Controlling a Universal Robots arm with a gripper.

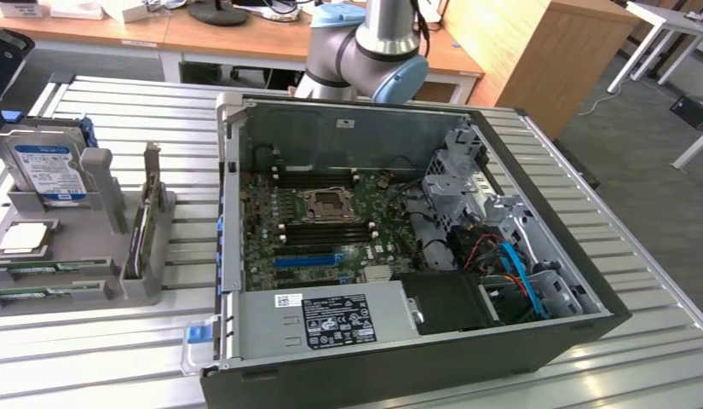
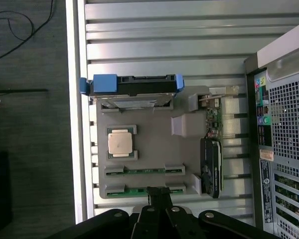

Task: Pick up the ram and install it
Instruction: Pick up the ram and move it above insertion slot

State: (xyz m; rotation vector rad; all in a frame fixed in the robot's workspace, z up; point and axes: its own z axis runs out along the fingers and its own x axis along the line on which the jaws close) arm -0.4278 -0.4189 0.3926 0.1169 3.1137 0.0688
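Item: one robot arm (image 1: 368,43), standing behind an open computer case (image 1: 385,379) on a slatted metal table (image 1: 101,362). Gripper (image 2: 157,192): black fingers pressed together, nothing pinched between them, poised above one end of the grey parts holder (image 2: 154,149). Ram (image 2: 132,190): thin green stick lying flat in the holder's outermost cradle, directly beneath the fingertips. In the exterior view it (image 1: 38,292) sits at the holder's near edge, well apart from the case. Second ram stick (image 2: 139,171): parallel, just beside the first, in the next cradle inward. Processor chip (image 2: 120,142): square, silver-topped, seated flat in a recess between the sticks and the hard drive (image 2: 132,89). Hard drive: standing on edge at the holder's far end, with blue side rails. Expansion card (image 2: 212,164): upright with a metal bracket, slotted along the holder's side nearest the case. Case interior: green motherboard (image 1: 328,234) with an empty processor socket (image 1: 325,204) flanked by black memory slots, and a labelled power supply (image 1: 328,319) along the near wall.
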